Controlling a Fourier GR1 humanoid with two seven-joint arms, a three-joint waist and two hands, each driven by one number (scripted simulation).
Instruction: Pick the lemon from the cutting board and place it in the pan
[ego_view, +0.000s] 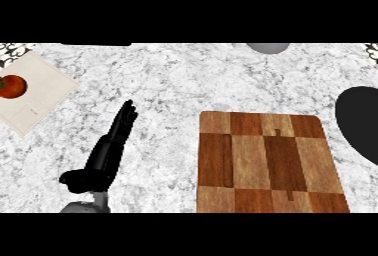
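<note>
At the far left of the marble worktop (170, 80) lies a pale cloth or mat (40, 100), set at an angle, with a red tomato (12, 86) on its left part, cut by the edge of the view. Neither belongs to the task.

Next comes the left hand (111, 145), black, rising from the lower edge with its fingers straight and held together, pointing up and slightly right, thumb tucked low. It holds nothing and touches nothing; it stands on bare worktop, apart from the cutting board, and reads as resting.

To the right of it is the wooden cutting board (269, 162), a chequer of light and dark planks. Its whole top is in view apart from the lowest strip, and no lemon lies on it. No lemon shows anywhere else on the worktop either.

At the right edge, a dark rounded shape is most likely the pan (362, 122). Only part of it shows, and the visible part is plain black, with no yellow in it. The right hand does not appear in the view at all.

So the stage cannot be settled from here. The board is bare, which suggests the pick is done, but whether the lemon is carried by the unseen right hand, or lies in the hidden part of the pan, I cannot tell. A grey rounded object (267, 47) at the top edge plays no part.
</note>
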